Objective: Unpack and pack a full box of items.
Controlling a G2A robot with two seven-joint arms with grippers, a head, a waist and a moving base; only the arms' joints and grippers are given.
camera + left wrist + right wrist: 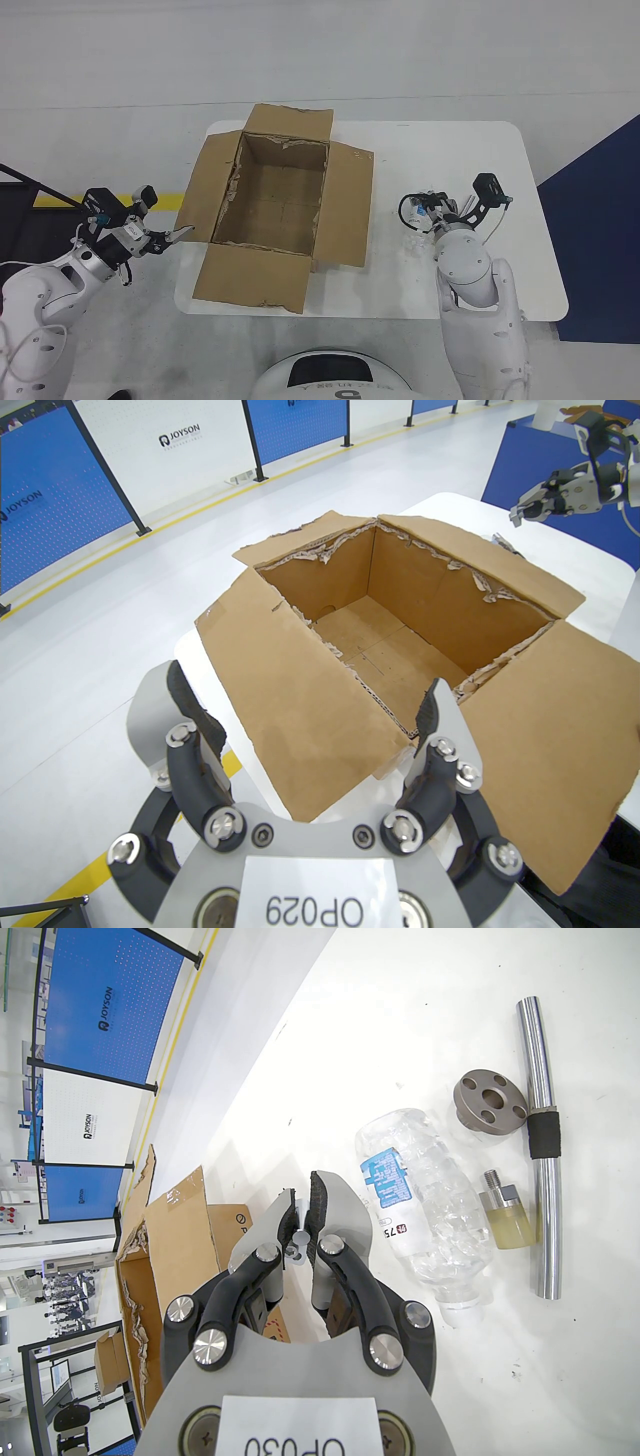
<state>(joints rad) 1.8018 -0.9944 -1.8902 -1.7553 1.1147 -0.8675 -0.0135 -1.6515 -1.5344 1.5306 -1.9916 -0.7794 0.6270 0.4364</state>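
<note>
Left gripper [306, 680] spread wide, empty; cardboard box [345, 205] just ahead of it, bare inside. Beside right gripper [302, 1188]: steel tube [540, 1148], plastic bottle [425, 1208], flange [487, 1103], threaded fitting [505, 1215]. Right gripper pinches small metal part [300, 1239]. Judged: unpacking nearly done; next, set part down beside the rest.
</note>
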